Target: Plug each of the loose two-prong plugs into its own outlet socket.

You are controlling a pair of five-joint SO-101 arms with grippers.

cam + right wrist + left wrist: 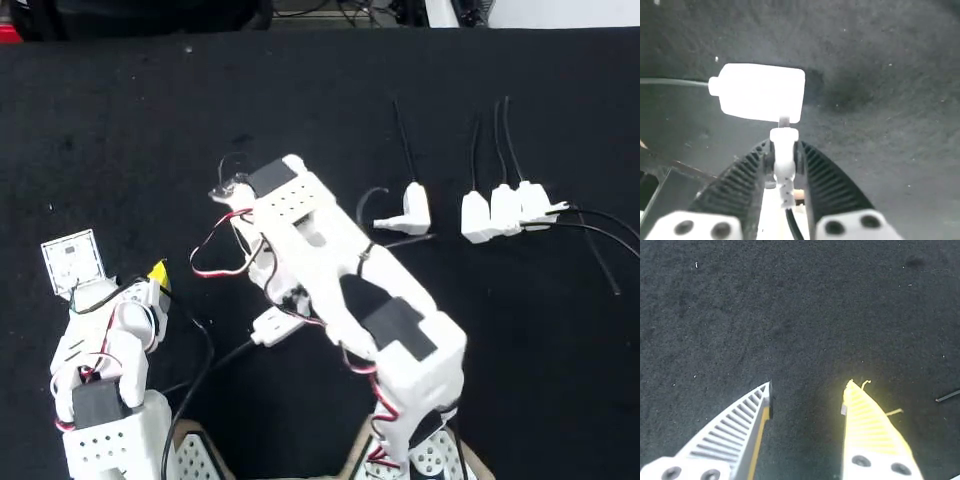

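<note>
My right gripper (784,147) is shut on a small white two-prong plug (784,162). The plug's prong end touches the side of a white outlet block (762,92) that lies on the black cloth with a cable leaving its far end. In the high view that block (275,325) lies under the folded right arm (340,280). My left gripper (807,390) is open over bare cloth, one finger white (747,415) and one yellow (865,420). It sits at the near left (155,280).
A white outlet block with a black lead lies right of centre. Three white plug-and-socket units (505,210) stand in a row at the right with cables trailing off. A small white square plate (72,258) sits by the left arm.
</note>
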